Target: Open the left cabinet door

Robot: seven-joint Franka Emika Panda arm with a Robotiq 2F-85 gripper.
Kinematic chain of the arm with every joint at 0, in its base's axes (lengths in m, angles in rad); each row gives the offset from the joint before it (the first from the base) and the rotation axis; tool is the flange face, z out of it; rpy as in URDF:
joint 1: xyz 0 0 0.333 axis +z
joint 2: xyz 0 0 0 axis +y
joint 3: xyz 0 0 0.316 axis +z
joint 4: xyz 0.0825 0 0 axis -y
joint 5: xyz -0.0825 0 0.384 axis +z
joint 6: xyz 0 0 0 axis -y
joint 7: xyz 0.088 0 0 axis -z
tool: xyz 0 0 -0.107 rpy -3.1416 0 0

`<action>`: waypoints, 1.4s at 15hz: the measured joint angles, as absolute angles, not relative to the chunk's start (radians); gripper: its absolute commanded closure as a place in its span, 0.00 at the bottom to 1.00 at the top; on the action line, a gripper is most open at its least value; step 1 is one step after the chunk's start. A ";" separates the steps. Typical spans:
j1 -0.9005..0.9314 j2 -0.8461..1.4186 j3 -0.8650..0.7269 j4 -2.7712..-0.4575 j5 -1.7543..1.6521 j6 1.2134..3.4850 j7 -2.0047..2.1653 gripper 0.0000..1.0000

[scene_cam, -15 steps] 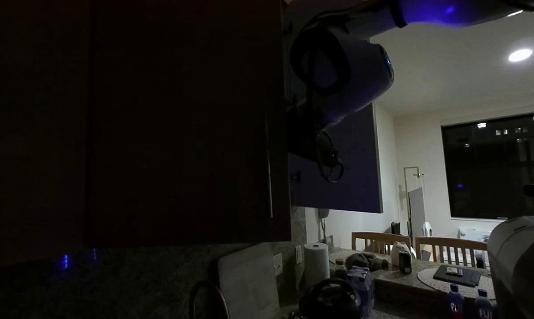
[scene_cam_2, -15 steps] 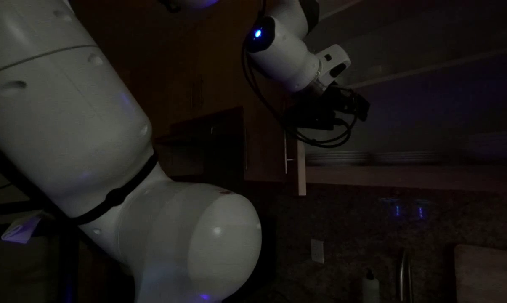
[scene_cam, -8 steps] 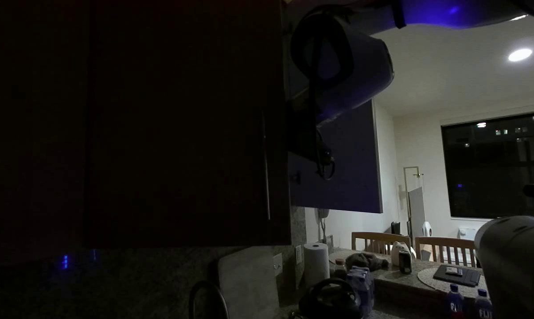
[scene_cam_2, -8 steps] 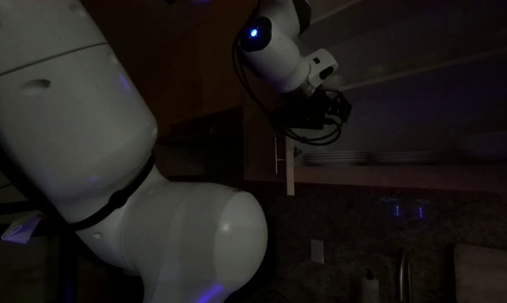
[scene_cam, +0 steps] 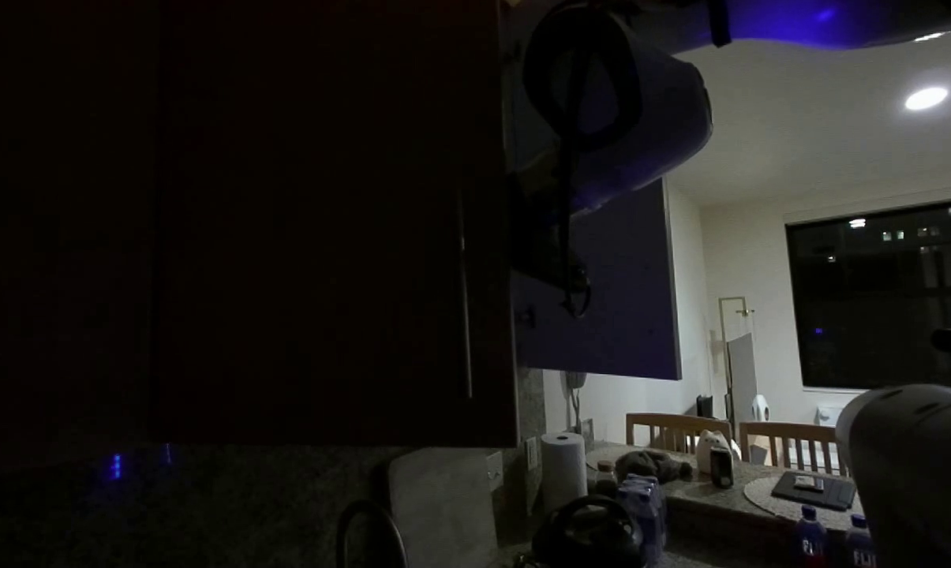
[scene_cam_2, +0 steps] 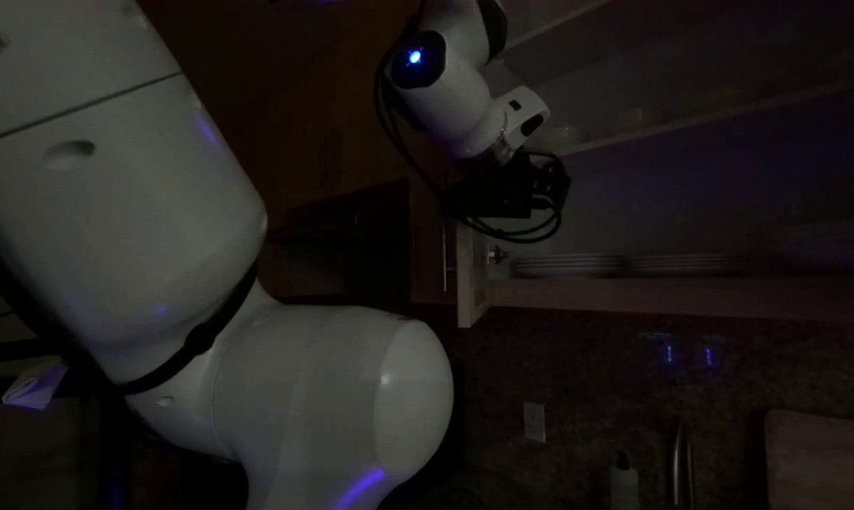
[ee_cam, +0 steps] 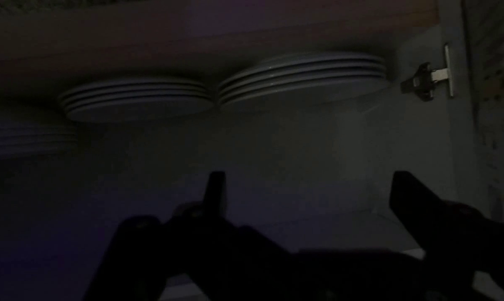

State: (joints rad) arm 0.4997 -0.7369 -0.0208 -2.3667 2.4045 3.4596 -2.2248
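Note:
The left cabinet door (scene_cam: pixel 325 276), dark brown with a slim silver bar handle (scene_cam: pixel 466 315), fills much of an exterior view, its free edge swung out from the cabinet. In an exterior view the door (scene_cam_2: pixel 465 283) shows nearly edge-on, its handle (scene_cam_2: pixel 444 262) on the outer side and the cabinet interior exposed. My dark gripper (scene_cam_2: pixel 494 195) is beside the door on its inner side; whether it touches the door is hidden. In the wrist view my gripper (ee_cam: pixel 308 184) has its two fingers spread wide with nothing between them, facing the cabinet interior.
Stacked plates (ee_cam: pixel 302 79) and a metal hinge (ee_cam: pixel 427 81) show in the wrist view. A shelf (scene_cam_2: pixel 717 117) crosses the cabinet. The blue-grey neighbouring door (scene_cam: pixel 617 308) stands open behind the wrist. A faucet (scene_cam_2: pixel 682 460) and cutting board (scene_cam_2: pixel 823 460) are below.
The left cabinet door has swung further open, its free edge moving left in an exterior view. My gripper has moved left along with it, and more of the cabinet interior shows.

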 measured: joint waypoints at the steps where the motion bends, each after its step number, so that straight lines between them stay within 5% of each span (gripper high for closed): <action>1: 0.509 -0.745 -0.003 -2.378 2.405 3.459 -2.225 0.00; 21: 0.609 -0.766 0.280 -2.488 2.233 3.389 -2.156 0.00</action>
State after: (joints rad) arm 0.6085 -0.7664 0.2803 -2.4884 2.2328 3.3891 -2.1565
